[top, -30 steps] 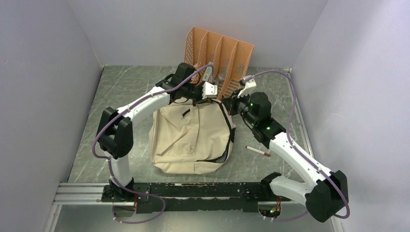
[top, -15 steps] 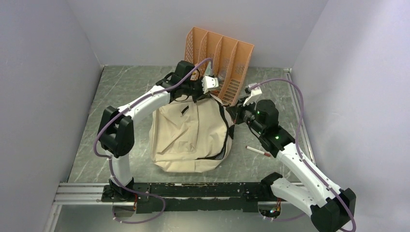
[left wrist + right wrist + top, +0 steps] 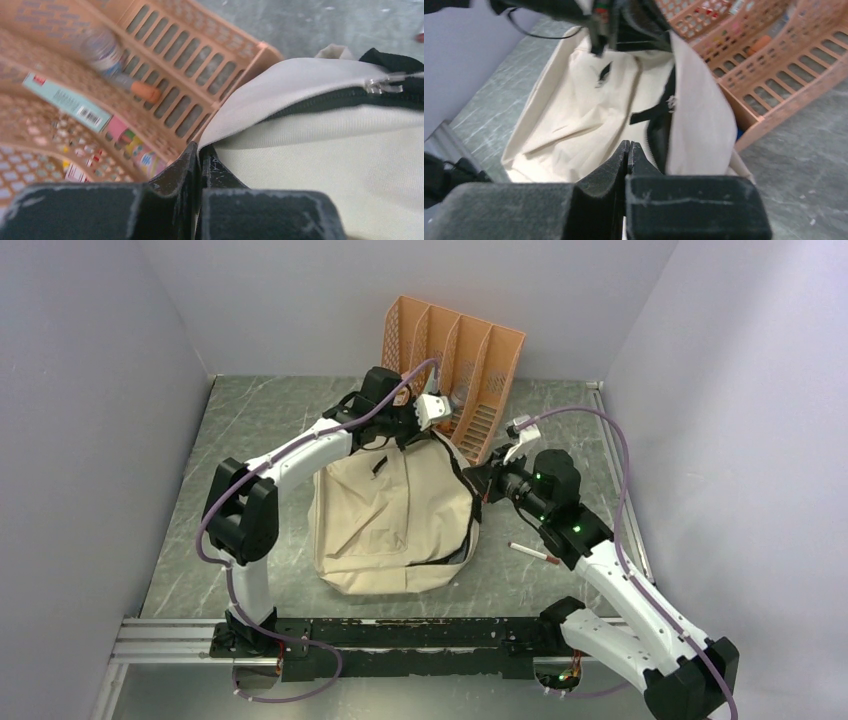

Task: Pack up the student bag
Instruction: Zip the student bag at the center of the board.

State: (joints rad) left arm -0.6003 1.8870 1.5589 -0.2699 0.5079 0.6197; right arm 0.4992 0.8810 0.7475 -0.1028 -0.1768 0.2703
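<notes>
Top external: student bag (image 3: 390, 525) lies just before the orange file organizer (image 3: 480, 360). Soft, light, I judge; hold by the rim. My left gripper (image 3: 200, 150) pinches that rim; right gripper (image 3: 628, 147) clenched, hold unclear.

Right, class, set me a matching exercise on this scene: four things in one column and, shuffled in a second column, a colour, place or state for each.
Things
1. student bag
2. file organizer
3. pen
4. left gripper

Descriptions
A. orange, standing at the back of the table
B. lying flat, to the right of the bag
C. jaws shut on the bag's edge
D. beige, in the middle of the table

Pairs: 1-D, 2-A, 3-B, 4-C
</notes>
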